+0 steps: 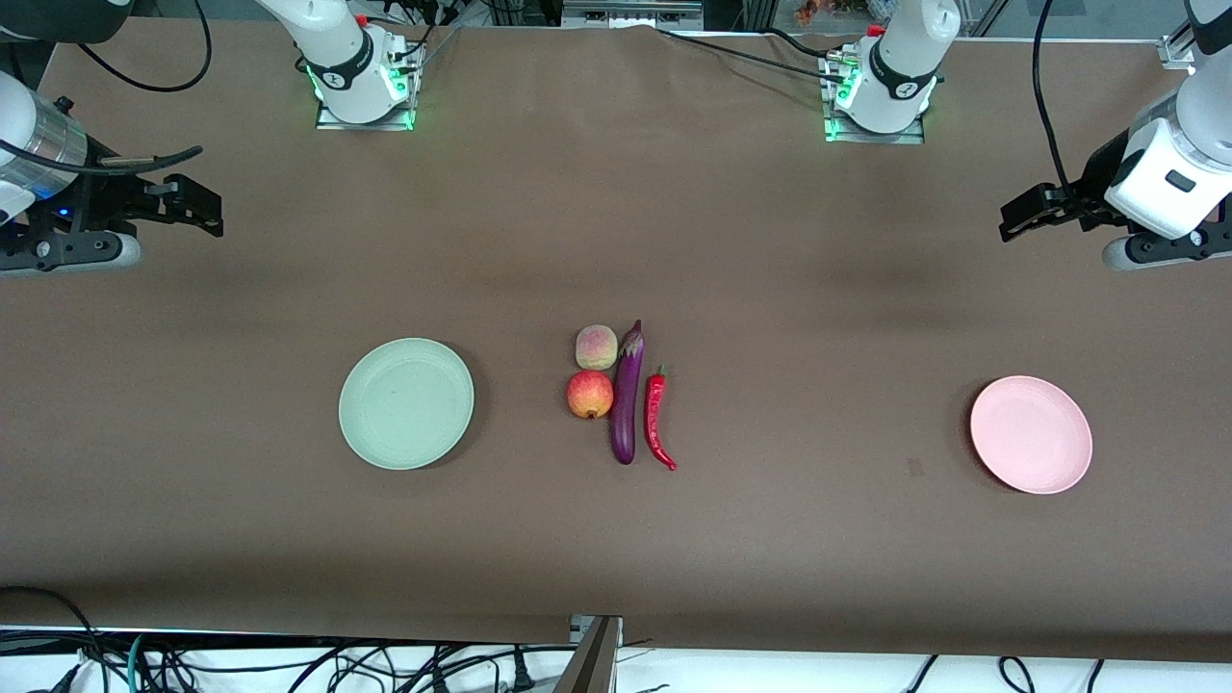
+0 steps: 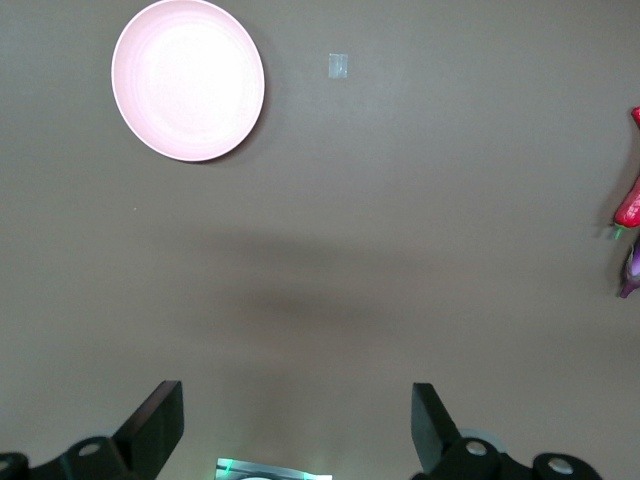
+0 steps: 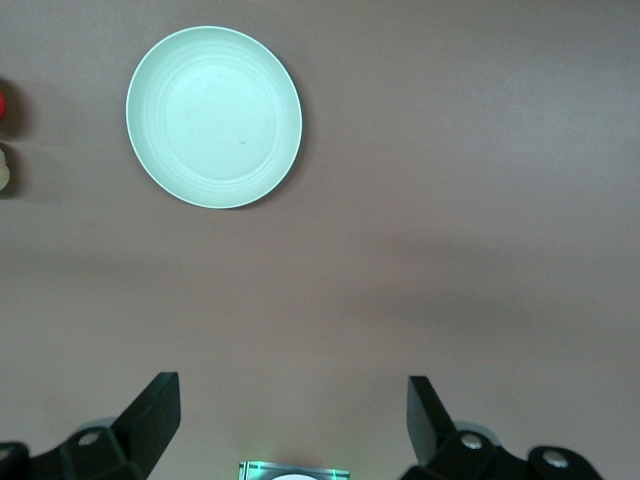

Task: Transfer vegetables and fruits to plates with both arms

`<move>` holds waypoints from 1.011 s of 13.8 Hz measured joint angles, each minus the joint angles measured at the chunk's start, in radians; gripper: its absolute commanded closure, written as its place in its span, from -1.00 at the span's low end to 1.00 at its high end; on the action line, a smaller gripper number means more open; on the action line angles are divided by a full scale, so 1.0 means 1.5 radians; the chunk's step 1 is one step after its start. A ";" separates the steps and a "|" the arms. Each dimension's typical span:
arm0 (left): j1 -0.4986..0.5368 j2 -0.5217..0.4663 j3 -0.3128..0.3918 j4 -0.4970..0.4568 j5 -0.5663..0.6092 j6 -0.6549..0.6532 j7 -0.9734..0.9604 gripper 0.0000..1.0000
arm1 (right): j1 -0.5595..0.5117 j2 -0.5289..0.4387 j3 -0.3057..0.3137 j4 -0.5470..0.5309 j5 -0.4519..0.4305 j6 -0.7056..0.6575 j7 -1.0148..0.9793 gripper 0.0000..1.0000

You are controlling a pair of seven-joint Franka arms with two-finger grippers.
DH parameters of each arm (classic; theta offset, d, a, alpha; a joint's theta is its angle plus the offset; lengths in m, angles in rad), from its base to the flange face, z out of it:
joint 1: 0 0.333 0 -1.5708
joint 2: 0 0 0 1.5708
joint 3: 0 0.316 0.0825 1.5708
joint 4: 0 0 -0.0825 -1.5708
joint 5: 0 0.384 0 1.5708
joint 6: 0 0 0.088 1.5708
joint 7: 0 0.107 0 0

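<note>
In the middle of the table lie the peach (image 1: 596, 346), the red-orange apple-like fruit (image 1: 590, 395) nearer the front camera, the purple eggplant (image 1: 628, 395) beside them, and the red chili (image 1: 656, 420) beside the eggplant. The mint green plate (image 1: 406, 403) lies toward the right arm's end and shows in the right wrist view (image 3: 214, 117). The pink plate (image 1: 1031, 434) lies toward the left arm's end and shows in the left wrist view (image 2: 188, 79). My left gripper (image 1: 1022, 216) is open and empty, high over bare table. My right gripper (image 1: 197, 204) is open and empty, high over bare table.
The brown table cover (image 1: 770, 289) spans the whole view. The arm bases (image 1: 361, 72) stand along the table's top edge. A small pale tag (image 2: 339, 67) lies on the cover beside the pink plate. Cables hang along the front edge (image 1: 289, 664).
</note>
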State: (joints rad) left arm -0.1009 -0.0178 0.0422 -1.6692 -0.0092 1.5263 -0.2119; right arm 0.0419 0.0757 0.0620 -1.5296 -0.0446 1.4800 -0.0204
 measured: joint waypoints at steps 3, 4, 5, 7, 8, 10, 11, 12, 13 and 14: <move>0.004 0.000 0.008 0.000 0.000 0.000 0.055 -1.00 | 0.000 0.000 0.000 0.000 0.000 0.000 0.000 -1.00; 0.007 0.000 0.009 0.000 0.000 -0.001 0.061 -1.00 | 0.000 0.000 0.000 0.000 0.000 0.000 0.000 -1.00; 0.009 0.000 0.009 0.000 0.000 -0.001 0.066 -1.00 | 0.000 0.000 0.000 0.000 0.000 0.000 0.000 -1.00; 0.010 0.000 0.009 0.000 0.000 -0.001 0.068 -1.00 | 0.000 0.001 0.000 0.000 0.000 0.000 0.000 -1.00; 0.010 0.000 0.009 0.000 0.000 -0.001 0.069 -1.00 | 0.000 0.001 0.000 0.000 0.000 0.000 0.000 -1.00; 0.010 0.000 0.009 0.000 0.000 -0.001 0.069 -1.00 | 0.000 0.001 0.000 0.000 0.000 0.001 0.000 -1.00; 0.010 0.000 0.009 0.000 0.000 -0.001 0.069 -1.00 | 0.000 0.001 0.000 0.000 0.000 0.001 0.000 -1.00; 0.010 0.000 0.009 0.000 0.000 -0.001 0.069 -1.00 | 0.000 0.001 0.000 0.000 0.000 0.001 0.000 -1.00; 0.010 0.000 0.009 0.000 0.000 -0.001 0.069 -1.00 | 0.000 0.001 0.000 0.000 0.000 0.001 0.000 -1.00; 0.010 0.000 0.009 0.000 0.000 -0.001 0.069 -1.00 | 0.000 0.001 0.000 0.000 0.000 0.001 0.000 -1.00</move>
State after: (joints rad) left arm -0.0863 -0.0178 0.0560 -1.6692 -0.0092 1.5244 -0.1086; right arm 0.0417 0.0771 0.0622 -1.5290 -0.0452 1.4812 -0.0206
